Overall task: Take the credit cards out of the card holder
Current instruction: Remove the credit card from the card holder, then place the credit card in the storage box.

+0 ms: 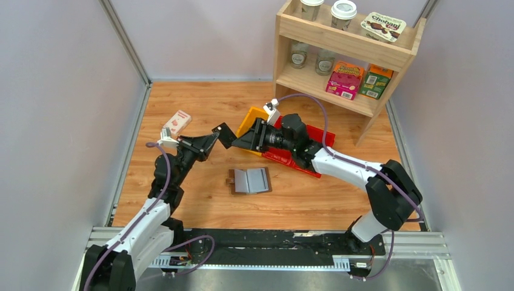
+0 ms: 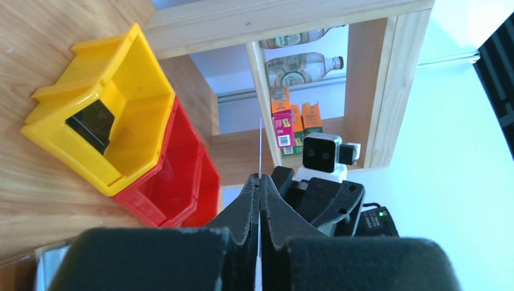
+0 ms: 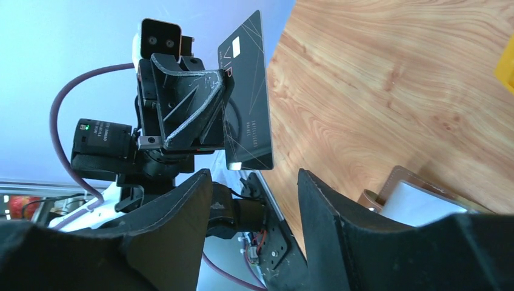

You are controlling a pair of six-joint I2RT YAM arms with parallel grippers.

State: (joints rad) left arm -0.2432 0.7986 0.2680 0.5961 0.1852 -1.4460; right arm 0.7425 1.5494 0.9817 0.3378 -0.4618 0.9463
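The brown card holder [image 1: 250, 180] lies open on the table, its grey-blue inner panels facing up. Its corner also shows in the right wrist view [image 3: 412, 193]. My left gripper [image 1: 214, 139] is shut on a black credit card [image 1: 227, 134] and holds it in the air above the table. The left wrist view shows that card edge-on [image 2: 260, 148] between the closed jaws of the left gripper [image 2: 260, 179]. My right gripper [image 1: 248, 139] is open and empty, facing the card [image 3: 245, 91] from close by. The card sits just beyond the tips of the right gripper [image 3: 254, 185].
A yellow bin [image 1: 250, 118] and a red bin [image 1: 306, 159] lie behind the right gripper. Another black card [image 2: 91, 124] lies in the yellow bin [image 2: 130, 79]. A white-and-red small box [image 1: 176, 122] lies at the left. A wooden shelf [image 1: 345, 45] stands at the back right.
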